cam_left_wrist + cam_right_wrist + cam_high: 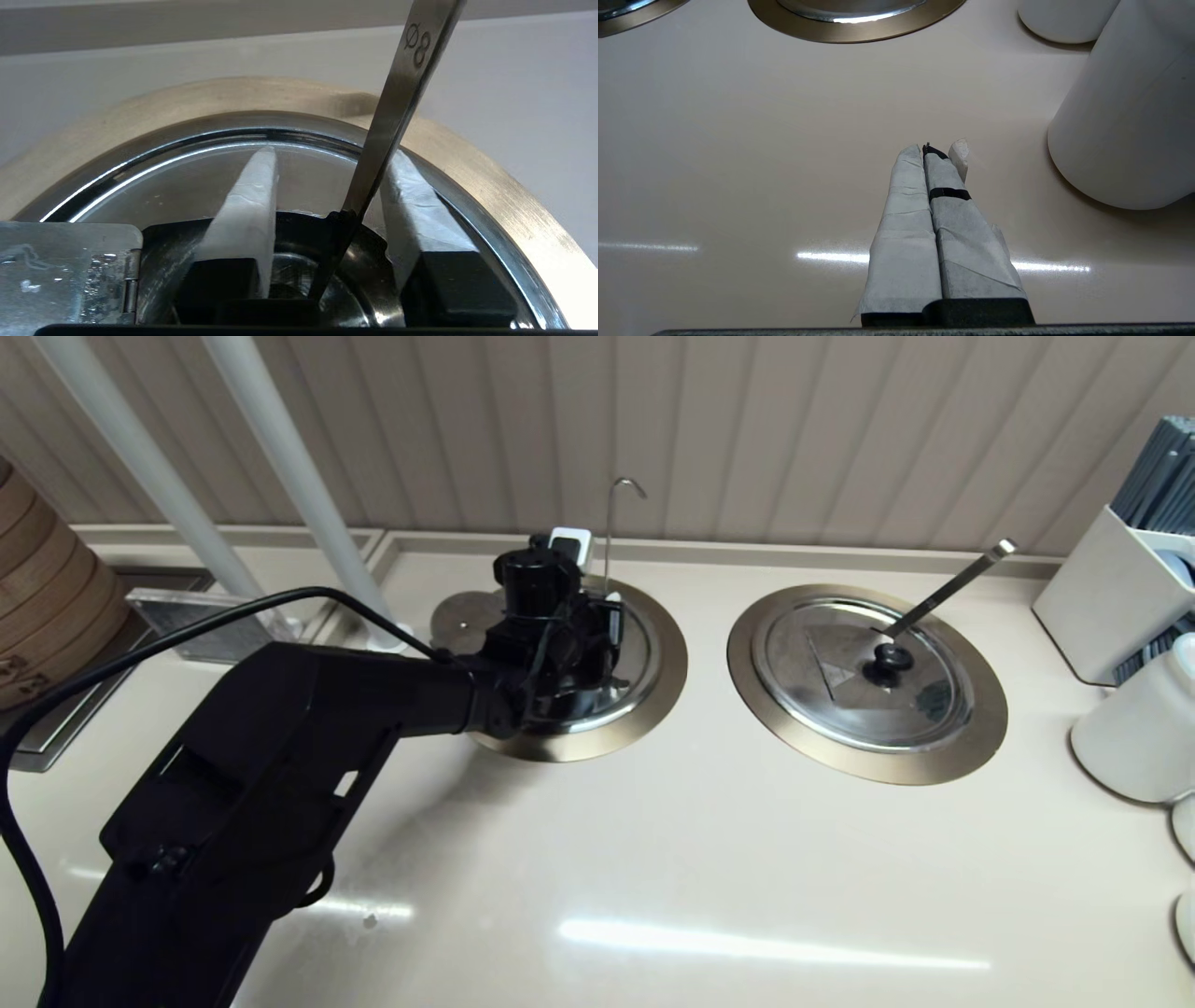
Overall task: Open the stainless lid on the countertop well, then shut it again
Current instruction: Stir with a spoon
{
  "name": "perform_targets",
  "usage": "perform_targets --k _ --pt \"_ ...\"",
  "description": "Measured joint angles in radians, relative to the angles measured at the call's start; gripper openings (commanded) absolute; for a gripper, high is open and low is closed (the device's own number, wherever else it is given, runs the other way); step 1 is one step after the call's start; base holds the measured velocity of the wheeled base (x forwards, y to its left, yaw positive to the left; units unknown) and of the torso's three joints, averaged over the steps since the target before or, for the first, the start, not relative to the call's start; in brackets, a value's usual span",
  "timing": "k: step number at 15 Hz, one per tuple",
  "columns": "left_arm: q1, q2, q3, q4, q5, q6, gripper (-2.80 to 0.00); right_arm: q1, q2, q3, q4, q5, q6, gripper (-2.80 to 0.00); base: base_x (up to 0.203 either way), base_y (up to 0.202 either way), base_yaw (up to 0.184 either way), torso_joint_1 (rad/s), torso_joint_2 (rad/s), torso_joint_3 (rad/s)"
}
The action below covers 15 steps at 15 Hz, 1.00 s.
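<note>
Hovering over the left well [644,705], the left gripper [322,186] has its fingers [247,205] spread apart on either side of the ladle handle [397,107], just above the lid [187,186], which sits in the well's brass ring [490,186]. The right gripper [931,151], pressed together on nothing, hangs over the near counter [738,163] beside a white cup [1129,121]. The twin lid [864,672] lies closed to the right.
</note>
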Motion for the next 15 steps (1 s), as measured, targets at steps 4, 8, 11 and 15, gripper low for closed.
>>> perform_targets --k 4,8,11,15 --pt "0.002 0.003 -0.007 -0.001 0.001 -0.001 0.0 0.0 0.0 0.0 0.0 0.0 0.0 -2.8 0.0 0.0 0.0 0.0 0.0 0.0" --pt "0.004 -0.011 -0.006 -0.001 0.002 -0.007 0.0 0.0 0.0 0.0 0.0 0.0 0.001 -2.8 0.0 0.0 0.0 0.0 0.0 0.0" --pt "0.004 -0.018 0.012 -0.001 0.017 -0.008 0.0 0.0 0.0 0.0 0.0 0.0 0.001 -2.8 0.0 0.0 0.0 0.0 0.0 0.0" --pt "-0.009 -0.053 0.104 -0.011 0.037 -0.029 0.0 0.0 0.0 0.0 0.0 0.0 0.0 -2.8 0.0 0.0 0.0 0.0 0.0 0.0"
